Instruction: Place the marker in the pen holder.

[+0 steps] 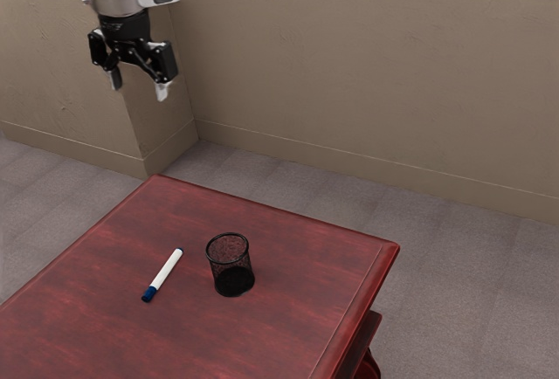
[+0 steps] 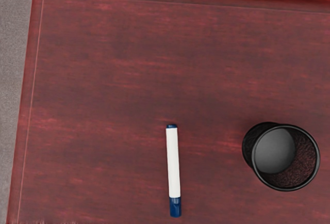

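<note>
High above the table's far-left corner in the exterior view, my gripper [image 1: 139,87] is open, its two fingers apart with nothing between them. A white marker with a blue cap [image 1: 164,274] lies flat on the red table, well below the hand. Beside it, a short distance off, the black mesh pen holder [image 1: 231,265] stands upright with its mouth facing up. The wrist view looks down on the marker [image 2: 174,163] and the pen holder [image 2: 281,157], which do not touch; I see no pens inside the holder.
The red wooden table [image 1: 288,230] has its raised edge toward the exterior view's right. A beige wall [image 1: 349,73] rises behind it, with a wall corner near the arm. Grey floor [image 1: 472,283] surrounds the table.
</note>
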Tool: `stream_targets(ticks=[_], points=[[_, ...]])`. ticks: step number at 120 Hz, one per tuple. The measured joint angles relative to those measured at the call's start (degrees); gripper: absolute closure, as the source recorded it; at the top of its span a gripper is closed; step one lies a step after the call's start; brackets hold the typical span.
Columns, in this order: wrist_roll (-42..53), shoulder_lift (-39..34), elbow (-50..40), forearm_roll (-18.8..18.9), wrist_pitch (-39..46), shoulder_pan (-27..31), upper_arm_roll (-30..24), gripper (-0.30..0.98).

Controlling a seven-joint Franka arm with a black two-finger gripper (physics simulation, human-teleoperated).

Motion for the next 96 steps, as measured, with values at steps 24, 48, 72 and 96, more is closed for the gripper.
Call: stream_targets(ticks=[24,48,72,96], points=[[-1.29,1.90,-2.82,1.29,1.39,1.36,-0.07,0.00],[-2.83,5.43,-16.05,1.18,9.54,5.96,-0.35,0.00],[-4.81,9.38,-23.38,-1.77,18.37,6.44,-0.40,0.00],[-5.68,13.64,-27.72,-4.97,26.87,6.50,-0.49,0.00]])
